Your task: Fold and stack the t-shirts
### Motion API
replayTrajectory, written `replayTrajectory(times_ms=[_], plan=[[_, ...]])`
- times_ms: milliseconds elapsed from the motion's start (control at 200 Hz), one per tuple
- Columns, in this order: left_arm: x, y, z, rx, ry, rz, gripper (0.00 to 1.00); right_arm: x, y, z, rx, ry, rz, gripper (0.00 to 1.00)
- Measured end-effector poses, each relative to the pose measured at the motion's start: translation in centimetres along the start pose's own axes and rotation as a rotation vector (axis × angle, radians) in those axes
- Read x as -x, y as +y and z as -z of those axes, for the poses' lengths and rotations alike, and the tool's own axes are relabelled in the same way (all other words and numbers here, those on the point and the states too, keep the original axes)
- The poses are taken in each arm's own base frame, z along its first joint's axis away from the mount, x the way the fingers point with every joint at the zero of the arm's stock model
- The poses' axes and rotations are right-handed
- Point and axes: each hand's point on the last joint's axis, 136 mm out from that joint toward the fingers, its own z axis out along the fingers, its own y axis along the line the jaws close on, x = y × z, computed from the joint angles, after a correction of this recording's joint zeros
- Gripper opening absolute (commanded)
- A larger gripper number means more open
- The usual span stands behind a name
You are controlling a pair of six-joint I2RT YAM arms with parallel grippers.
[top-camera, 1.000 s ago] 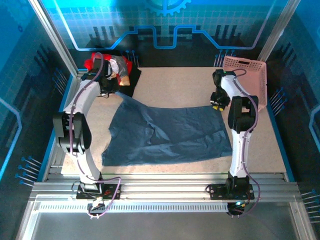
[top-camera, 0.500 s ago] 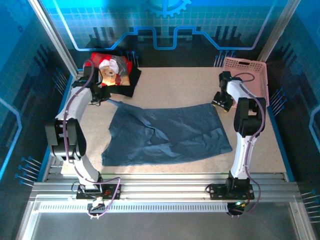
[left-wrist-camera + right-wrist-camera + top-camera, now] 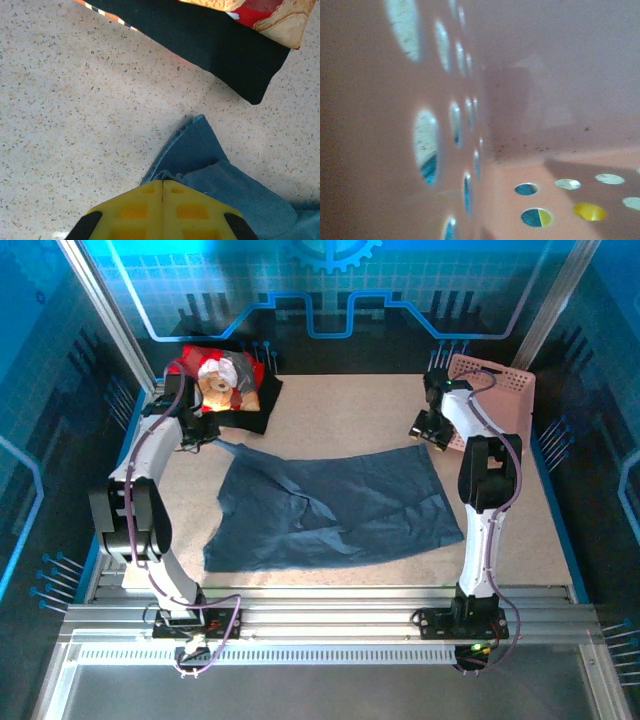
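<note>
The slate-blue t-shirt (image 3: 330, 505) lies spread and creased across the middle of the table. My left gripper (image 3: 203, 435) is at its back left corner. In the left wrist view the yellow fingers (image 3: 163, 184) are shut on a bunched tip of that blue shirt (image 3: 200, 150). The red teddy-bear shirt (image 3: 222, 380) lies folded on the black shirt (image 3: 250, 415) at the back left corner; both the black shirt (image 3: 215, 45) and the red shirt (image 3: 260, 12) show just beyond my left fingers. My right gripper (image 3: 428, 430) is at the left wall of the pink basket (image 3: 495, 400).
The right wrist view looks inside the pink basket (image 3: 545, 75); a yellow finger (image 3: 590, 211) shows through a hole in it. The basket stands tilted at the back right. Bare speckled table (image 3: 340, 410) runs between the folded stack and the basket.
My left gripper drew back from over the red shirt, pulling the blue shirt's corner left. My right gripper left the shirt's back right corner, went to the basket and tipped it leftward.
</note>
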Motion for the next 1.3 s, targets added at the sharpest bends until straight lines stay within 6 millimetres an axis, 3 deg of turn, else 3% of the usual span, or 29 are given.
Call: replayTrajectory(times_ms=[95, 180, 250, 330, 640, 790, 920, 1005, 1196, 1301], plan=[[-0.5, 0.3, 0.1, 0.004, 0.007, 0.002, 0.0, 0.0, -1.6, -0.4, -0.035, 0.009, -0.042, 0.6], [-0.8, 0.6, 0.3, 0.006, 0.007, 0.006, 0.0, 0.0, -4.3, -1.0, -0.077, 0.027, -0.089, 0.61], [-0.8, 0.8, 0.4, 0.008, 0.005, 0.009, 0.0, 0.2, -6.6, -1.1, -0.101, 0.036, -0.127, 0.66], [-0.8, 1.0, 0.4, 0.009, 0.004, 0.013, 0.0, 0.2, -7.5, -0.6, -0.078, 0.049, -0.149, 0.7], [-0.8, 0.9, 0.4, -0.001, 0.003, 0.015, 0.0, -3.8, -1.4, 3.0, 0.321, 0.152, -0.104, 0.74], [-0.7, 0.8, 0.4, -0.008, -0.003, 0.015, 0.0, -3.6, 1.4, 5.2, 0.378, 0.126, -0.01, 0.72], [-0.6, 0.7, 0.4, -0.015, -0.004, 0.016, 0.0, -1.3, 4.2, 6.6, 0.361, 0.035, 0.088, 0.69], [-0.6, 0.6, 0.4, -0.022, -0.002, 0.017, 0.0, -0.2, 5.0, 5.5, 0.329, 0.01, 0.121, 0.67], [-0.7, 0.5, 0.4, -0.029, 0.001, 0.017, 0.0, 0.4, 4.6, -0.4, 0.208, 0.05, 0.144, 0.63], [-0.7, 0.4, 0.6, -0.035, 0.0, 0.017, 0.0, 0.5, 4.0, -2.7, 0.154, 0.064, 0.154, 0.6]])
